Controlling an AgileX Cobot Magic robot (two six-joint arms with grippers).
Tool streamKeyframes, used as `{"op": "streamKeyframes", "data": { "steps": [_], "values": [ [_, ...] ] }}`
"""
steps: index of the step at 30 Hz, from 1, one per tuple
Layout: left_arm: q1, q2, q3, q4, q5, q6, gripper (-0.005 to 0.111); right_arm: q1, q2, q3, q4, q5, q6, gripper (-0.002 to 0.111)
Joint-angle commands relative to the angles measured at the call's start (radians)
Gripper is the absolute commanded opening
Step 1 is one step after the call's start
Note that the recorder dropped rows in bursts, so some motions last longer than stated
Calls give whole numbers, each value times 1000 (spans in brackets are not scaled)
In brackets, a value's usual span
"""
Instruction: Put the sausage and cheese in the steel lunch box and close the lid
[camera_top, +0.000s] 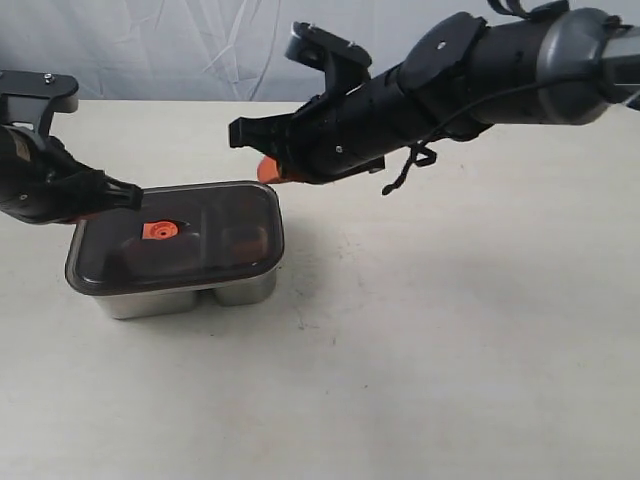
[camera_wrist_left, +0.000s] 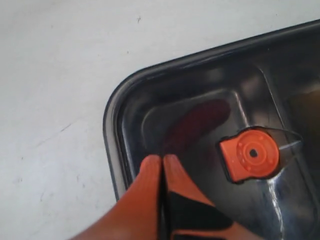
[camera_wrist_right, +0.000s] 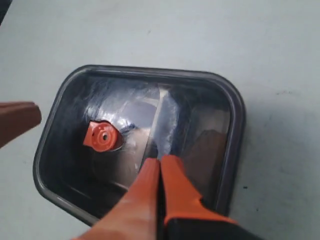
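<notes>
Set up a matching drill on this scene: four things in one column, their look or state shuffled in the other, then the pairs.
1 lid
2 valve tab
3 box
4 left gripper

a shiny steel
b shut
c dark, see-through
d round, orange

Pairs: 1-c, 2-d, 3-a, 4-b

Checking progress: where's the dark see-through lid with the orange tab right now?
In the left half of the exterior view, the dark translucent rounded lid lies on the shiny steel lunch box, with the left claw at its left edge.
</notes>
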Motion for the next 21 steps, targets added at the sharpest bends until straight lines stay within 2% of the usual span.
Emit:
{"op": "streamKeyframes", "data": {
  "steps": [1, 8, 21],
  "values": [
    [11, 86, -49, 39, -50, 7, 0, 6, 56, -29, 1, 45, 6, -1],
    [83, 176, -110, 7, -61, 3, 0, 26, 67, -29, -6, 96, 6, -1],
    [80, 239, -110, -44, -46, 71, 0, 47, 139, -29, -35, 105, 26, -1]
  ]
}}
